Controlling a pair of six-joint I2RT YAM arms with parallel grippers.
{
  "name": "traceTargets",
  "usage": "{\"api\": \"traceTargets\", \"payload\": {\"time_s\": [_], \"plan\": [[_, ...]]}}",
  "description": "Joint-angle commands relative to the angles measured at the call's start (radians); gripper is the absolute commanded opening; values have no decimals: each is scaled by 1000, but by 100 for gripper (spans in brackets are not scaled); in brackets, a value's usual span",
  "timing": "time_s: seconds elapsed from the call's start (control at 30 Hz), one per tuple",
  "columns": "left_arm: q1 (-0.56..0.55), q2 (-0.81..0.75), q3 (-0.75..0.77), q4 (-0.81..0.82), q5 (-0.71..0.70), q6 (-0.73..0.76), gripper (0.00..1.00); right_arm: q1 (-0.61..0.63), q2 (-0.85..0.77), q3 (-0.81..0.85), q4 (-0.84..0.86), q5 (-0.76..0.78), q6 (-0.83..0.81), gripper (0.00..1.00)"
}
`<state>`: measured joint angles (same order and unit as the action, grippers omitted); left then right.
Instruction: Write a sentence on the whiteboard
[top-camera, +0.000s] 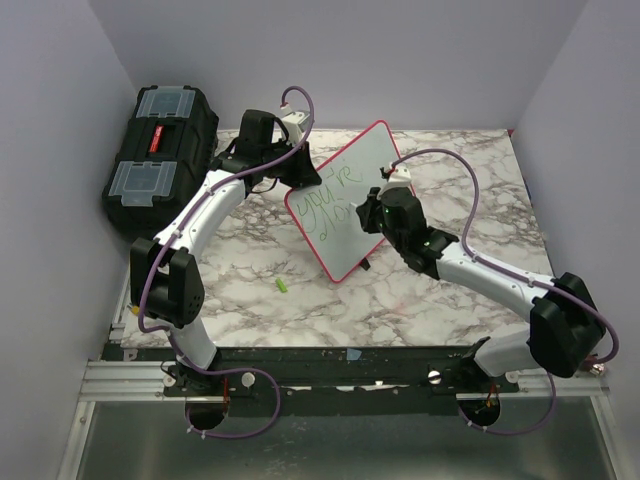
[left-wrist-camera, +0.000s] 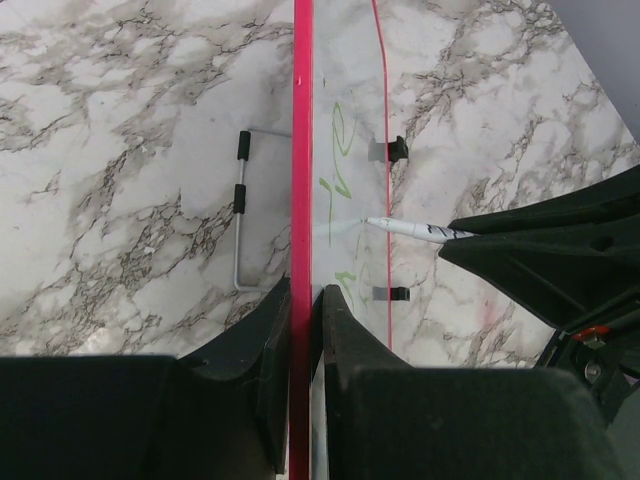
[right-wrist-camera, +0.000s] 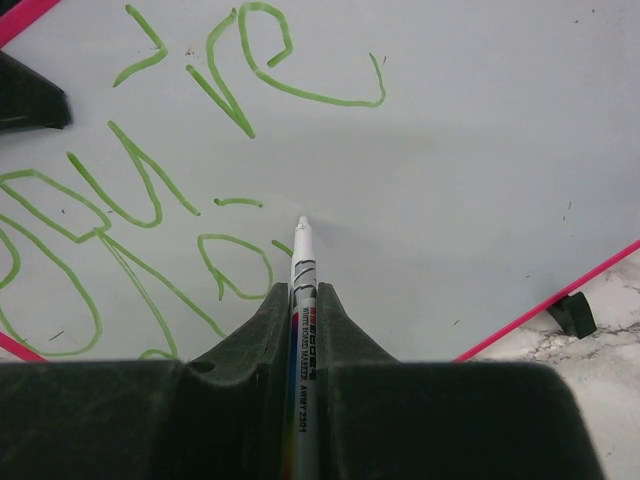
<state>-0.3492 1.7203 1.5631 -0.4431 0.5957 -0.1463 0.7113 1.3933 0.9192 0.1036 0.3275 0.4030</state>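
Status: sitting less than halfway through the writing, judging by the lettering.

Standing the whiteboard (top-camera: 372, 155) tilted on edge near the middle of the marble table (top-camera: 250, 270), with a wire stand (left-wrist-camera: 240, 215) lying behind it. Clamping the red-pink frame at the board's left edge with the left gripper (left-wrist-camera: 302, 300), jaws narrow and pinching the frame from both faces. Holding a white marker (right-wrist-camera: 303, 340) in the right gripper (right-wrist-camera: 300, 290), jaws closed tight on the barrel. Pointing the tip at the board face, touching it or just off it; contact not confirmable.

Showing the sentence (top-camera: 335, 200) only in part. Displaying a first green line reading approximately "you're", apparently complete. Starting a second line with two or three letters, probably "do". Leaving the rest of that line and any further line yet to write, with bare board beyond the tip for them.

Markings: carrying small print along the marker barrel, apparently "WHITE BOARD MARKER", plus a code too fine to read. Bearing a red label (top-camera: 160, 143) on the black toolbox (top-camera: 190, 125) at far left, text illegible. Also noting a small green piece (top-camera: 282, 286) on the table near the board's lower corner, possibly the marker cap.
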Motion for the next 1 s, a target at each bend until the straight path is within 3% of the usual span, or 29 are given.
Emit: {"api": "traceTargets", "payload": {"time_s": [0.0, 0.67, 0.97], "plan": [[-31, 0, -36, -79, 12, 62, 0, -5, 26, 32, 24, 8, -2, 1], [-31, 2, -30, -82, 14, 66, 0, -11, 6, -60, -3, -35, 23, 1], [-31, 2, -35, -81, 13, 65, 0, -11, 16, -11, -5, -38, 15, 1]]}}
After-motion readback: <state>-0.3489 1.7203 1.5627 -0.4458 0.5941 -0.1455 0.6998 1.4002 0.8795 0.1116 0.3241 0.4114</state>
